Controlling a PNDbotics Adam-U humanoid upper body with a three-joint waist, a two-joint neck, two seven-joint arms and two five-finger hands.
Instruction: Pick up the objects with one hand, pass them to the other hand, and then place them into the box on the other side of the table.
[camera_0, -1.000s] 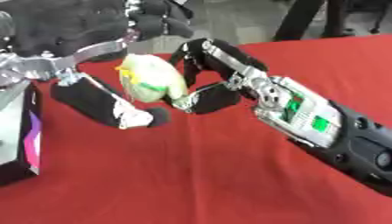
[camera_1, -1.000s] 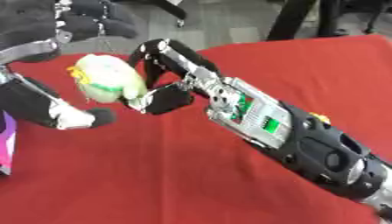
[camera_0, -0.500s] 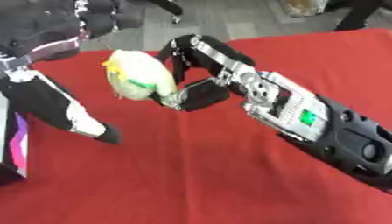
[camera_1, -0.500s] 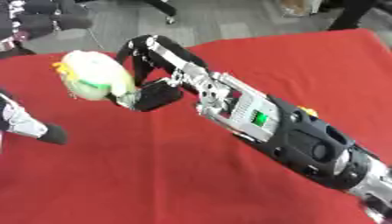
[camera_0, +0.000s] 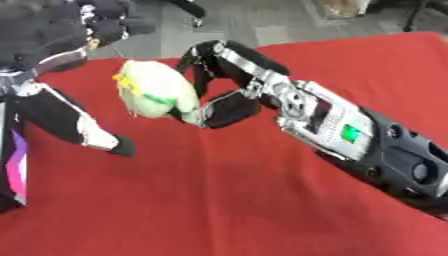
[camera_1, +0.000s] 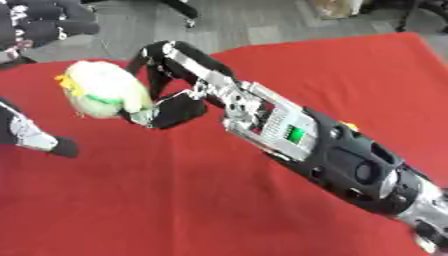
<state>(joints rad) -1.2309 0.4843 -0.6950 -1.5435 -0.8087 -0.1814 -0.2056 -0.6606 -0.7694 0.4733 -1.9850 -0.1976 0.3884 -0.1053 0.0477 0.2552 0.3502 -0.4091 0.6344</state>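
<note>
Left eye view is showing the right hand curling round the pale green and yellow soft object, holding it above the red desk, so the left hand, lying just left with its fingers unclear, should be closing on it before release.

Stereo head cameras, looking down, close; both share red table.
</note>
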